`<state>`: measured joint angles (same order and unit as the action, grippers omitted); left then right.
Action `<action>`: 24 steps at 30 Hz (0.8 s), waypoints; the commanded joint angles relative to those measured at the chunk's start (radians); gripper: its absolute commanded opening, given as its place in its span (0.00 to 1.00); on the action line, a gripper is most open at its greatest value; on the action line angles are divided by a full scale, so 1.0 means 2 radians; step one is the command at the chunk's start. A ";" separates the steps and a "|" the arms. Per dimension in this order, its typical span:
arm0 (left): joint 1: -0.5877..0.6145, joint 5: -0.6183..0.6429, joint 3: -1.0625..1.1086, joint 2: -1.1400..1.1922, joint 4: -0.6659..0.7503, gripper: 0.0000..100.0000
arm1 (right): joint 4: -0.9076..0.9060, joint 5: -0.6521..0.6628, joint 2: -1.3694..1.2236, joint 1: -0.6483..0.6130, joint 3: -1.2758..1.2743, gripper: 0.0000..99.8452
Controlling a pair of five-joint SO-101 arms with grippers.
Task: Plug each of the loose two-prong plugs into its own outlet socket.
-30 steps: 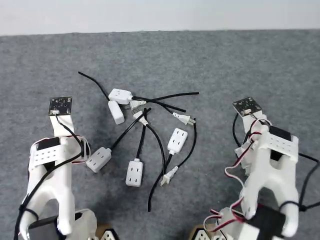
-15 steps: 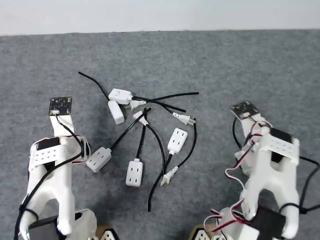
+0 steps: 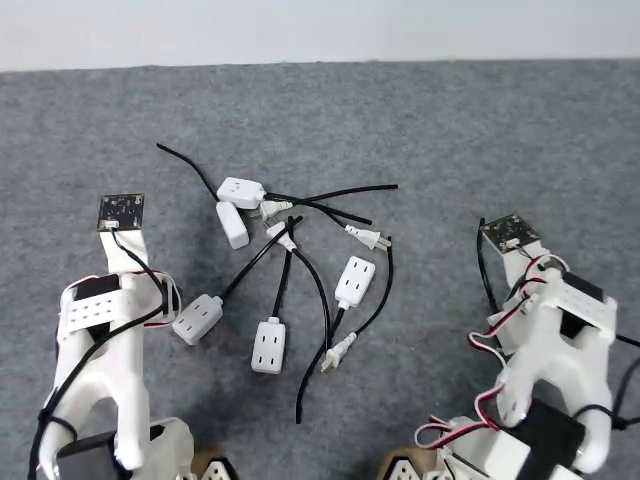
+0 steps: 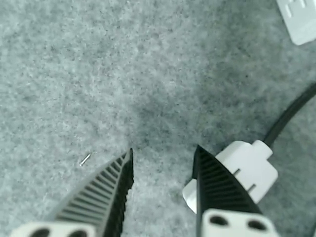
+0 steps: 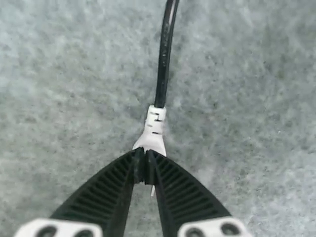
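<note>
Several white outlet sockets and two-prong plugs on black cords lie tangled mid-table in the high view. The sockets include one (image 3: 354, 280) in the middle, one (image 3: 268, 347) nearer the front and one (image 3: 197, 318) beside the left arm. Loose plugs lie at the right of the tangle (image 3: 368, 238) and lower down (image 3: 340, 350). My left gripper (image 4: 163, 158) is open over bare carpet, with a white socket (image 4: 247, 168) just beside one finger. My right gripper (image 5: 144, 165) is shut. A white plug (image 5: 154, 131) shows just past its tips, its cord running away.
Grey carpet (image 3: 450, 130) covers the table, with open room at the back and between the tangle and the right arm (image 3: 550, 320). Another socket (image 4: 298, 19) shows farther off in the left wrist view. A small sliver of debris (image 4: 85, 159) lies near the left fingers.
The right arm has swung to the right and back toward the front edge. The left arm and the mid-table sockets and plugs have not moved.
</note>
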<state>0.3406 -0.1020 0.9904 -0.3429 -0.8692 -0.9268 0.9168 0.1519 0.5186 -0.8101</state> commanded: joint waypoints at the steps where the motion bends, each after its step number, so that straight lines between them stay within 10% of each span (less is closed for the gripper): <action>1: -0.005 -0.006 -0.011 -0.002 0.013 0.19 | 0.017 0.005 -0.007 -0.001 -0.008 0.01; 24: -0.005 -0.006 -0.011 -0.002 0.013 0.19 | -0.009 -0.018 0.045 -0.066 0.022 0.07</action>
<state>0.3406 -0.1020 0.9904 -0.3429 -0.8692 -0.9406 0.8922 0.2056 0.3974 -0.8224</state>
